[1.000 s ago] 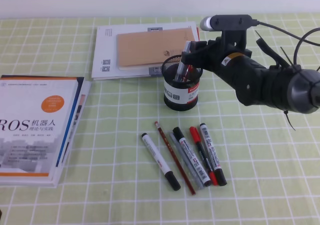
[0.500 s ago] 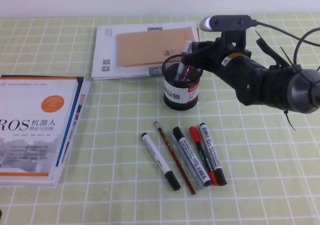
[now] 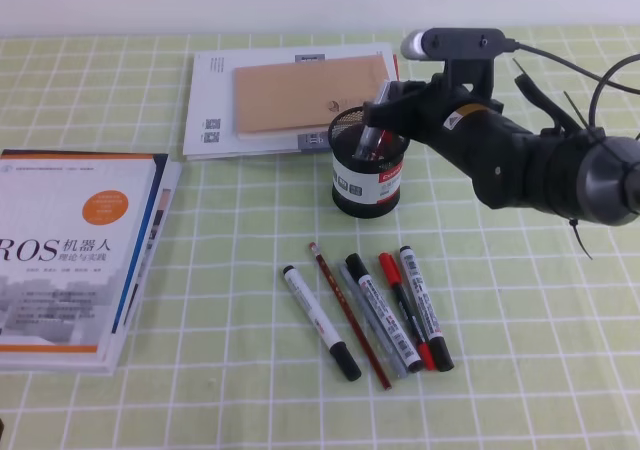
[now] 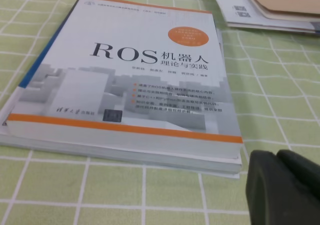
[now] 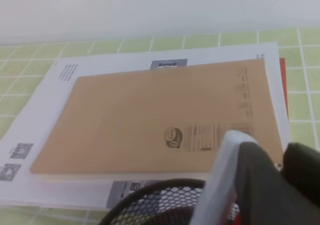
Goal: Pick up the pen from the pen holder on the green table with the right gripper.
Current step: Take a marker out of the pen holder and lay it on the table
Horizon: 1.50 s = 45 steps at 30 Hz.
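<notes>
The black mesh pen holder stands on the green table in front of a paper stack. The pen leans out of it, pale clear barrel on top and red lower down. My right gripper reaches in from the right and is closed on the pen's upper barrel, just above the holder's rim. In the right wrist view the pale barrel lies against my black fingers, above the mesh rim. My left gripper is shut and empty, low beside a book.
A ROS textbook lies at the left, close to my left gripper. A white book with a tan notebook lies behind the holder. Several markers, a pencil and a whitish pen lie in a row in front of it.
My right gripper and the pen have shifted slightly right and back. The pen holder has moved a little with them.
</notes>
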### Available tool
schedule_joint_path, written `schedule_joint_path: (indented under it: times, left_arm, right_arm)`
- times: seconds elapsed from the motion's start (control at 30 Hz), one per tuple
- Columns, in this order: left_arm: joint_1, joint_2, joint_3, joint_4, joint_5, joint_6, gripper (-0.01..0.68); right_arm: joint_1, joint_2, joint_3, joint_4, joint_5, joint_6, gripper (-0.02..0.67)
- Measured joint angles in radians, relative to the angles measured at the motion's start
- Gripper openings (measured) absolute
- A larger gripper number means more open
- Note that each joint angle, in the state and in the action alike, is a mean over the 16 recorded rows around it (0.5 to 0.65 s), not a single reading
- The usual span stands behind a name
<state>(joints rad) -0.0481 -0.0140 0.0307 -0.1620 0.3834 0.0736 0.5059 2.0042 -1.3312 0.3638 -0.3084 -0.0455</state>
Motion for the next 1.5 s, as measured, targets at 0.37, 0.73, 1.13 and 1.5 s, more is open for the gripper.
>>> schedule_joint_path:
  times: [0.37, 0.73, 1.13, 1.5]
  left_arm:
    - [0.000, 0.000, 0.000, 0.000, 0.000, 0.000, -0.008]
    - [0.000, 0.000, 0.000, 0.000, 0.000, 0.000, -0.008]
    - [0.000, 0.000, 0.000, 0.000, 0.000, 0.000, -0.008]
    - [0.000, 0.000, 0.000, 0.000, 0.000, 0.000, -0.008]
  right_arm:
    - [0.000, -0.085, 0.000, -0.014, 0.088, -0.001, 0.005]
    - [0.000, -0.167, 0.000, -0.041, 0.201, -0.035, -0.001]
    - [-0.006, -0.134, 0.000, 0.005, 0.276, -0.054, 0.222]
    - [-0.029, -0.095, 0.000, 0.103, 0.264, -0.054, 0.367]
